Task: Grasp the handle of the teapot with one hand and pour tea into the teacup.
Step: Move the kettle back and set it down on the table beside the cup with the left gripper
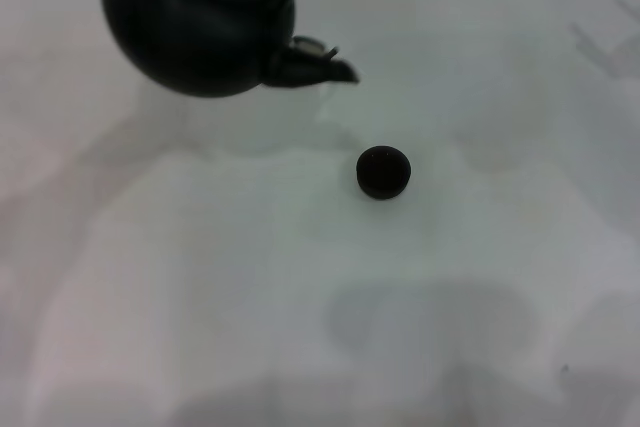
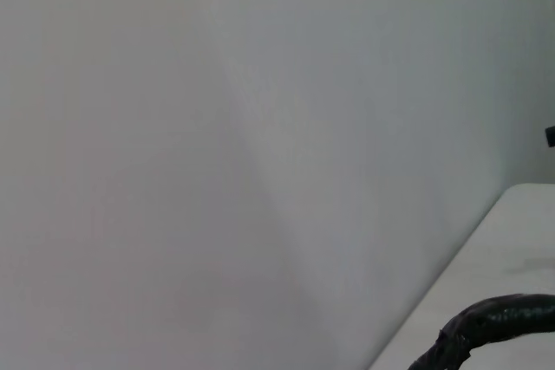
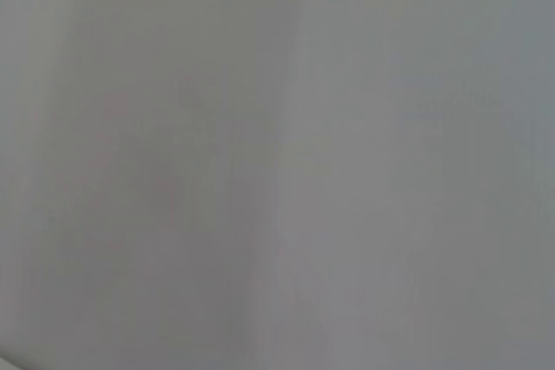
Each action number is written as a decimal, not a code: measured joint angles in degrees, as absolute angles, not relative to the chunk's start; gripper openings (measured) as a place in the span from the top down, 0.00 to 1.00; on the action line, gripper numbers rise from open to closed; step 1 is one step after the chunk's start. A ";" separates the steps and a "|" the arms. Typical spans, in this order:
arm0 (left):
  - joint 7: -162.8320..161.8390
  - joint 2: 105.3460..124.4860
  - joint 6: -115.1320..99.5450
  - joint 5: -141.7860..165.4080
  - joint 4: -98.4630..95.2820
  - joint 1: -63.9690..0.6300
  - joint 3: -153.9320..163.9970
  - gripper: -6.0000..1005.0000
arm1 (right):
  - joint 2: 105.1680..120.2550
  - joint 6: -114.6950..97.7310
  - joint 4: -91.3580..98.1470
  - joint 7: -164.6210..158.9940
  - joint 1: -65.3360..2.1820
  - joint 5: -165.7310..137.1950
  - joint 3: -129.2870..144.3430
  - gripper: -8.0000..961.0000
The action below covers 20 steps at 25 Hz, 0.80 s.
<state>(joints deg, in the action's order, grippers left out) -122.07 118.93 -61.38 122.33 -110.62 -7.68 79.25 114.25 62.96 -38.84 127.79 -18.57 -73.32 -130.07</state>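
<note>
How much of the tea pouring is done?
Partly done, it seems. The teapot looks lifted off the white table and tipped, its spout aimed toward the teacup. The handle sits right by the left wrist camera. The spout isn't over the teacup yet, and no tea shows.

We see neither arm nor tool in the head view. L wrist cam faces a blank wall w/ none of its own fingers showing; R wrist cam likewise, nothing of its tool visible. We can't judge pose of either; L is likely on the teapot handle, R's grip we can't judge.
</note>
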 joint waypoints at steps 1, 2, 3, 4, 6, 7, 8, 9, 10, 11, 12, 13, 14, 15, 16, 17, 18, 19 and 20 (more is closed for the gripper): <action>-119.94 118.94 -61.40 120.20 -110.28 -6.36 78.73 0.86 | 114.25 62.96 -38.84 127.79 -18.56 -73.40 -130.07 0.12; -118.26 119.00 -61.39 117.96 -109.91 -5.28 78.07 0.86 | 114.25 62.94 -38.79 127.79 -18.54 -73.50 -130.08 0.12; -116.37 119.05 -61.40 115.50 -109.34 -4.04 77.26 0.86 | 114.25 62.93 -38.74 127.79 -18.52 -73.56 -130.07 0.12; -114.29 119.07 -61.39 112.38 -108.51 -2.71 76.20 0.87 | 114.25 62.90 -38.71 127.79 -18.46 -73.57 -130.08 0.12; -110.42 119.05 -61.53 106.17 -105.82 -0.98 73.89 0.87 | 114.25 62.88 -38.66 127.79 -18.31 -73.59 -130.08 0.12; -108.54 119.01 -61.68 102.84 -104.13 -0.28 72.79 0.87 | 114.26 62.87 -38.65 127.79 -18.24 -73.62 -130.08 0.12; -107.03 118.97 -61.76 100.42 -102.79 0.24 72.05 0.87 | 114.25 62.87 -38.62 127.79 -18.19 -73.66 -130.08 0.12; -105.21 118.91 -61.92 97.59 -101.14 0.76 71.29 0.87 | 114.25 62.88 -38.60 127.79 -18.12 -73.68 -130.05 0.12; -102.46 118.86 -62.18 94.53 -98.74 1.31 70.35 0.87 | 114.25 62.87 -38.57 127.79 -18.06 -73.71 -130.04 0.12; -102.46 118.86 -62.18 94.53 -98.74 1.31 70.35 0.87 | 114.25 62.87 -38.51 127.79 -18.04 -73.74 -130.02 0.12; -97.03 118.82 -64.18 88.73 -93.46 1.78 68.16 0.87 | 114.26 62.88 -38.38 127.76 -18.01 -73.77 -129.99 0.12; -95.04 118.82 -65.89 86.42 -90.94 1.58 66.93 0.87 | 114.25 62.87 -38.28 127.70 -18.00 -73.78 -129.97 0.12; -92.80 118.82 -68.05 83.88 -88.20 1.22 65.60 0.87 | 114.25 62.87 -38.19 127.55 -18.00 -73.80 -129.93 0.12; -89.14 118.82 -71.96 79.67 -83.35 0.37 62.99 0.87 | 114.24 62.88 -38.16 127.43 -17.99 -73.81 -129.85 0.12; -87.83 118.82 -73.72 78.09 -80.94 -0.12 61.78 0.87 | 114.22 62.87 -38.14 127.36 -17.97 -73.81 -129.78 0.12; -86.51 118.82 -75.04 76.94 -78.51 -0.62 60.55 0.87 | 114.21 62.87 -38.11 127.32 -17.94 -73.82 -129.71 0.12; -84.49 118.81 -77.37 75.12 -74.70 -1.50 58.65 0.87 | 114.21 62.88 -38.09 127.30 -17.93 -73.82 -129.66 0.12; -83.00 118.78 -79.13 74.24 -71.15 -2.31 56.96 0.87 | 114.20 62.88 -38.07 127.27 -17.93 -73.82 -129.61 0.12; -81.74 118.77 -80.22 73.99 -68.33 -2.87 55.75 0.87 | 114.20 62.89 -38.06 127.21 -17.93 -73.83 -129.57 0.12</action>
